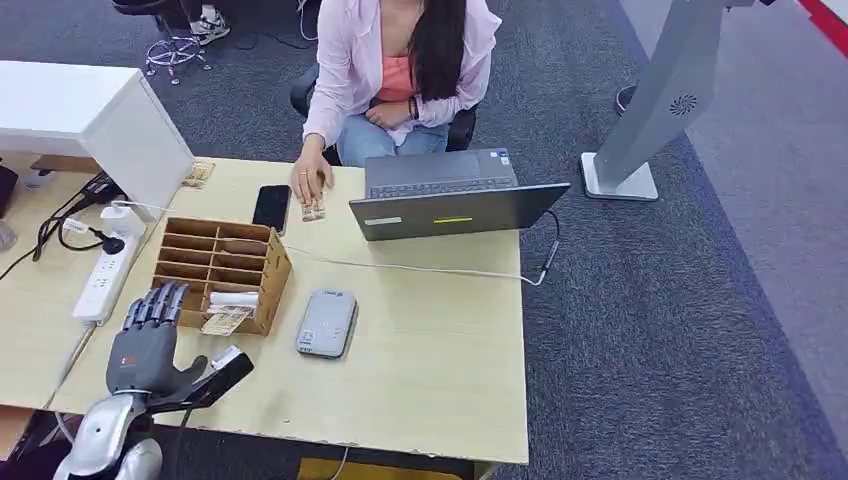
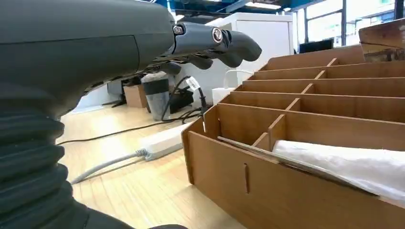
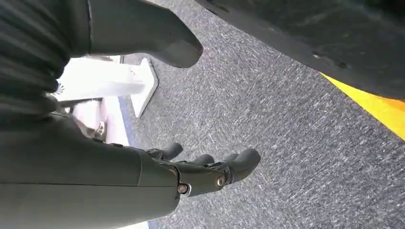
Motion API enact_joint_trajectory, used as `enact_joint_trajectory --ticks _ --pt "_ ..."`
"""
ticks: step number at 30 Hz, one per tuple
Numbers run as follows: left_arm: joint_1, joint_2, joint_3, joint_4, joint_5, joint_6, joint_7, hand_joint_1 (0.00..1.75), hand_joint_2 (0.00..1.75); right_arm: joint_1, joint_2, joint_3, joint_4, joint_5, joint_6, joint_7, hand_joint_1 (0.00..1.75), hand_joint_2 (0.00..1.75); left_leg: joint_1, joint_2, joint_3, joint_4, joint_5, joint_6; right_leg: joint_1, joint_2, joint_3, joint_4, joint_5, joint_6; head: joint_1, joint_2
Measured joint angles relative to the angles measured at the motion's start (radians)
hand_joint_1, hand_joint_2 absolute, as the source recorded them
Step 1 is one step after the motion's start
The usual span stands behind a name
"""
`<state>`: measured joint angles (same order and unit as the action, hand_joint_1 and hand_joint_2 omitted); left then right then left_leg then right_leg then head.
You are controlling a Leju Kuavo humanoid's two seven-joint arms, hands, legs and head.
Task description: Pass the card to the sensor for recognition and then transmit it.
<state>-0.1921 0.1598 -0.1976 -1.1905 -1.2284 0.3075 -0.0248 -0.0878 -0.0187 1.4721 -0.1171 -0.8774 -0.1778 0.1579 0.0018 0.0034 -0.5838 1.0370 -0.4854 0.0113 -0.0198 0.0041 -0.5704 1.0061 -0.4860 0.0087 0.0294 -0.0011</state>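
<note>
Just in front of the left hand (image 1: 148,335) stands a wooden box (image 1: 222,262) with many little slots. The card (image 1: 226,321) lies in the slot nearest the hand, sticking out a bit toward the edge, with a white wrapped thing (image 1: 236,299) right behind it in the same row. That makes the card easy to reach from where the robot stands.

The left hand holds nothing. Its fingers (image 2: 224,43) are stretched out and apart, reaching over the near corner of the box, not touching the card yet. My guess is that it is getting ready to pick the card up, so the task has hardly begun.

To the right of the hand, close beside the box, lies the grey sensor (image 1: 327,323), flat on the surface (image 1: 430,360). It sits near the card so the trip will be short.

Far past the box sits a person with 1 hand resting on the surface, next to a black phone (image 1: 271,208) and a laptop (image 1: 452,195). The card may go to that person afterward.

The right hand (image 3: 210,169) hangs down over the grey carpet, fingers loosely apart, holding nothing.
</note>
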Motion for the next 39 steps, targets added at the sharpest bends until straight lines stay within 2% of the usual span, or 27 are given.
enact_joint_trajectory --ticks 6,13,20,39 --pt "-0.024 -0.010 0.002 0.042 -0.024 0.058 -0.030 0.00 1.75 -0.001 0.000 0.014 0.000 0.001 0.004 0.000 0.00 1.75 0.000 0.000 0.000 0.000 0.000 0.000 0.000 0.000 0.000 0.000 0.000 0.000 0.000 0.000" --pt "-0.032 -0.022 0.003 0.056 -0.031 0.076 -0.035 0.00 1.75 -0.003 0.000 0.016 0.002 0.002 0.010 -0.001 0.00 1.75 0.000 0.000 0.000 0.000 0.000 0.000 0.000 0.000 0.000 0.000 0.000 0.000 0.000 0.000" --pt "-0.038 -0.035 0.003 0.056 -0.054 0.132 -0.051 0.00 1.75 -0.005 -0.001 0.025 0.003 0.007 0.010 -0.004 0.00 1.75 0.000 0.000 0.000 0.000 0.000 0.000 0.000 0.000 0.000 0.000 0.000 0.000 0.000 0.000" --pt "-0.041 -0.050 0.003 0.056 -0.065 0.146 -0.052 0.00 1.75 -0.006 -0.001 0.040 0.003 0.007 0.010 -0.006 0.00 1.75 0.000 0.000 0.000 0.000 0.000 0.000 0.000 0.000 0.000 0.000 0.000 0.000 0.000 0.000"
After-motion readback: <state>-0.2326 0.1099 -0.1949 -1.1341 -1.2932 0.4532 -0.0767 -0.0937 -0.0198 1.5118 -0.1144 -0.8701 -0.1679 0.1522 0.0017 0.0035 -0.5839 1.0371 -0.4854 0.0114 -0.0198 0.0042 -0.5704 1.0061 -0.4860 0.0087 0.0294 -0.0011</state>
